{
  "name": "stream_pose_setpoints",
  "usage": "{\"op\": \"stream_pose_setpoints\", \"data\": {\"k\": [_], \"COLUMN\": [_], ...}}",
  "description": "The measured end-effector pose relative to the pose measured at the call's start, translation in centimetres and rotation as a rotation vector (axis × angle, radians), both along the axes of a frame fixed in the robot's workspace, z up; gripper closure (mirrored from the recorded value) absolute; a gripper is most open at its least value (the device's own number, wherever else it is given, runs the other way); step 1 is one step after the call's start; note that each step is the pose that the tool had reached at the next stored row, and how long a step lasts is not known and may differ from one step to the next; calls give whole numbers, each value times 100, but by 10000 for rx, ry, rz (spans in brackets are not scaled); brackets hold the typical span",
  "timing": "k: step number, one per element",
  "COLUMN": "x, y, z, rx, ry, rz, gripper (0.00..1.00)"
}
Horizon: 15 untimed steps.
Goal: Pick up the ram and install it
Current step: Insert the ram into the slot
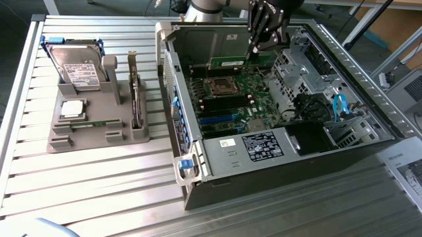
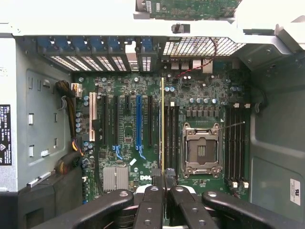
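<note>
Holding the ram (image 2: 162, 124) tight in the shut claw (image 2: 164, 180), straight below it and over the board (image 2: 126, 131), standing on its thin edge with its long side running the same way as the dark slots (image 2: 170, 138) just beside it, not yet pushed in.

The long, thin ram stick (image 1: 240, 62) is green and the metal gripper (image 1: 258, 49) black. The flat motherboard (image 1: 231, 98) is dark green, crossed by black slots and one blue slot (image 2: 138, 119). The moulded plastic parts holder (image 1: 89, 139) is plain grey, the metal tabletop (image 1: 99, 173) silver, ribbed in parallel stripes.
</note>
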<state>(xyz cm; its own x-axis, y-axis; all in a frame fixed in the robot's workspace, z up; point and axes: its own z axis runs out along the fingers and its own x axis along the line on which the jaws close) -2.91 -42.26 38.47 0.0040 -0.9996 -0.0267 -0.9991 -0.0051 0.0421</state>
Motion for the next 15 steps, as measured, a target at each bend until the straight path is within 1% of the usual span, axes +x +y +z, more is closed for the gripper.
{"op": "stream_pose_setpoints", "data": {"k": [7,15], "x": [0,0], "y": [0,0], "z": [-84,-204], "rx": [-2,-2], "ry": [0,0], "rz": [0,0], "gripper": [88,88]}}
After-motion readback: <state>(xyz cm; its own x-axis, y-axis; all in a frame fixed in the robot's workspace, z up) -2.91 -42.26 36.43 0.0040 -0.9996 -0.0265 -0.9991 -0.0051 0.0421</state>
